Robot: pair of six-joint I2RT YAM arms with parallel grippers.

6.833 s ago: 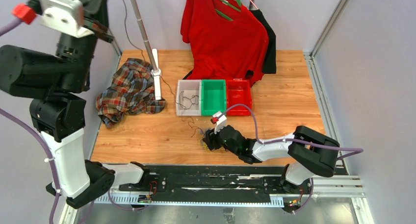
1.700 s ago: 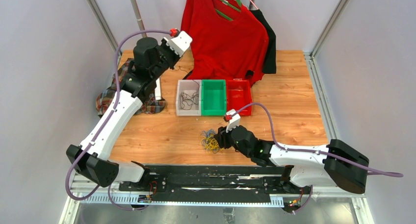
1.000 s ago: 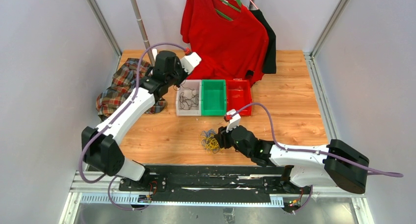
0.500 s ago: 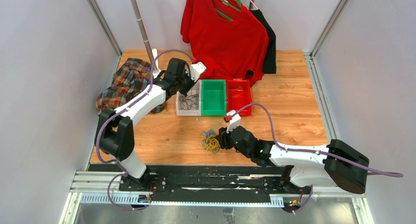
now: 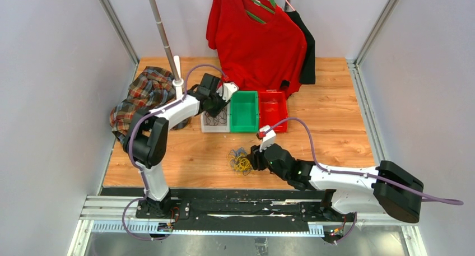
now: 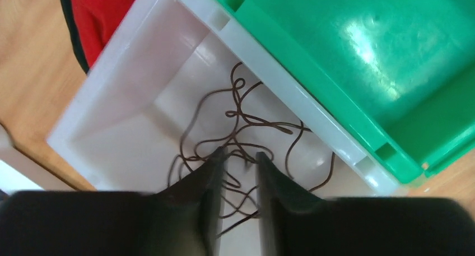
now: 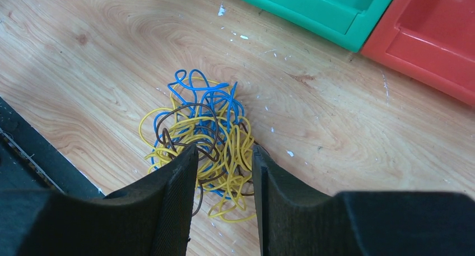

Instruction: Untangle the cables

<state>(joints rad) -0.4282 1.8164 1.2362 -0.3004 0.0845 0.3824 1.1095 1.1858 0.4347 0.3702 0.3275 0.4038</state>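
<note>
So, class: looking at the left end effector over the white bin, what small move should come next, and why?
Probably open the left end effector wider before any lift: its jaws stand only narrowly apart, low over the dark cable lying loose in the white bin, so a strand could snag on the way up.

The wooden table [image 5: 330, 135] is carrying 3 bins in a row — white bin [image 5: 215, 129], green bin [image 5: 243, 111], red bin [image 5: 273, 107] — while a plaid cloth [image 5: 140, 99] is lying at its left and the tangled cables [image 5: 240, 162] are sitting near its front edge.
</note>
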